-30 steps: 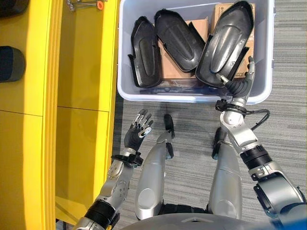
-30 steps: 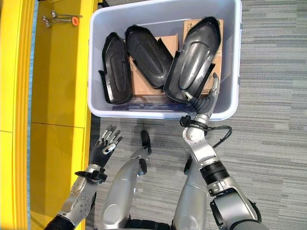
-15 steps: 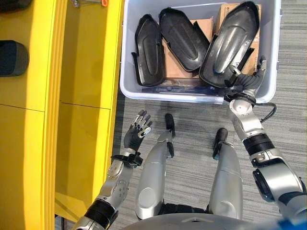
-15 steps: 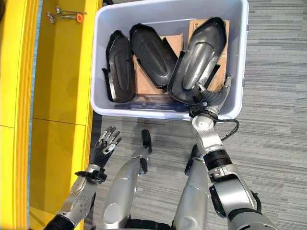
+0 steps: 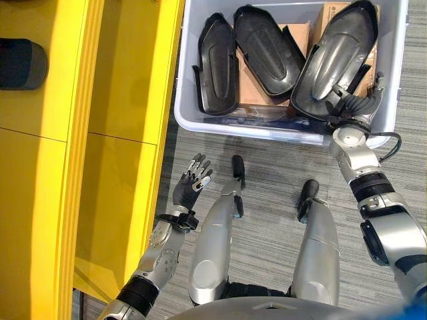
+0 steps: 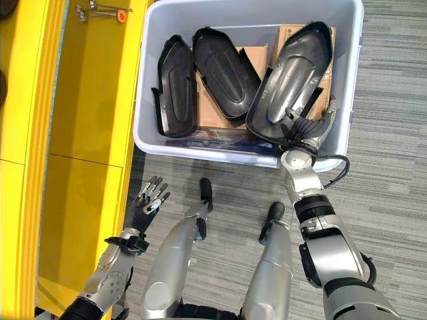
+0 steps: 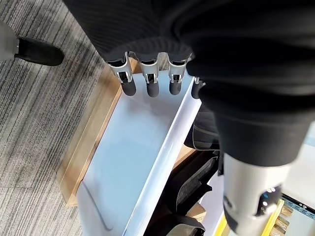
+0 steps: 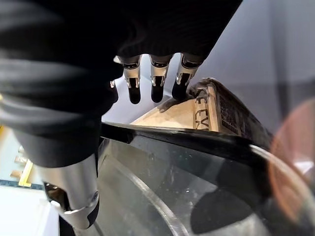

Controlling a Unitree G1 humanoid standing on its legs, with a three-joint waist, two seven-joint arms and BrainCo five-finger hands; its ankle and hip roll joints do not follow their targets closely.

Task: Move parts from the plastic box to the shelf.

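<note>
A pale plastic box [image 5: 240,127] on the floor holds three black shell-shaped parts on cardboard cartons [image 5: 250,90]. The largest part [image 5: 337,57] leans in the right end of the box. My right hand [image 5: 350,107] sits at this part's near end, inside the box's near right corner. In the right wrist view the fingers [image 8: 156,78] reach over the part's rim [image 8: 187,140] toward a carton [image 8: 182,113], with the thumb on the hollow side; they are loose, not clamped. My left hand [image 5: 190,187] hangs open over the floor beside the yellow shelf [image 5: 127,100].
Two smaller black parts [image 5: 217,67] [image 5: 267,50] lie side by side in the box's left half. A dark part [image 5: 20,63] rests on the shelf, and a small tool with an orange tag [image 6: 100,10] lies farther along it. Grey striped carpet surrounds the box.
The camera has shifted, so the box sits more to the right in the picture. My right hand has moved lower at the large part's near end. The left hand has stayed put.
</note>
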